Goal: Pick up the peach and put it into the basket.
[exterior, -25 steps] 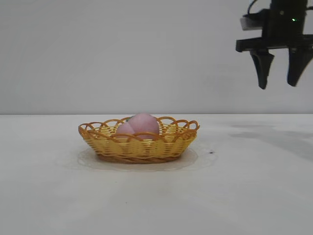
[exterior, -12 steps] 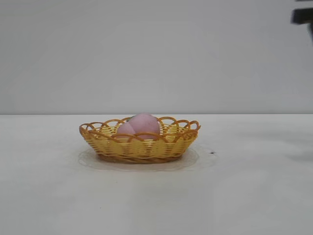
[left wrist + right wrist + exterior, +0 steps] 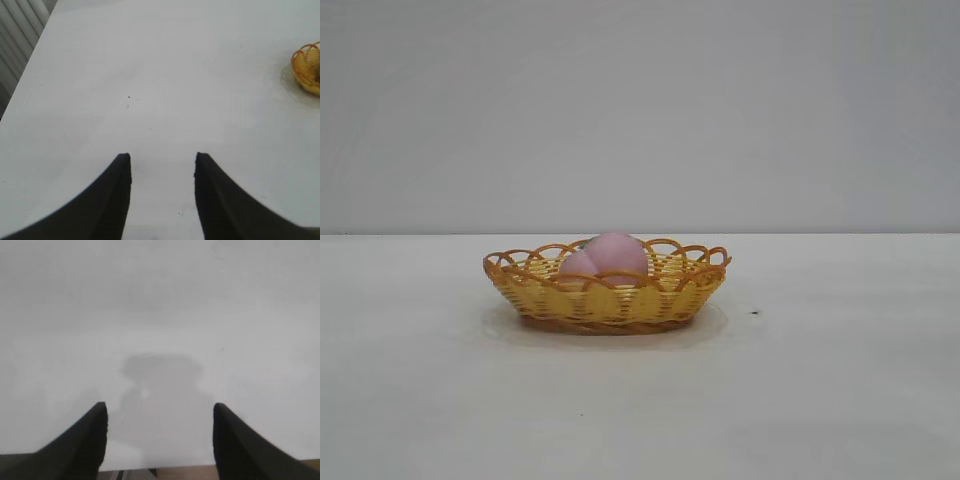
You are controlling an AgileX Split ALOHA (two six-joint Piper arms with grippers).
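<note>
The dusty-pink peach [image 3: 608, 257] lies inside the yellow-orange woven basket [image 3: 610, 301], which stands on the white table in the exterior view. A part of the basket's rim [image 3: 308, 67] also shows in the left wrist view. Neither arm shows in the exterior view. My left gripper [image 3: 162, 159] is open and empty over bare table, far from the basket. My right gripper [image 3: 160, 410] is open and empty over bare table near the table's edge; its shadow falls on the surface below it.
The white table [image 3: 820, 380] runs flat around the basket, with a small dark speck [image 3: 753, 312] to the basket's right. In the left wrist view a ribbed grey panel [image 3: 15, 35] lies past the table's edge.
The right arm, which hung open at the upper right of the exterior view, has drawn off to the right and out of that view. Basket and peach have not moved.
</note>
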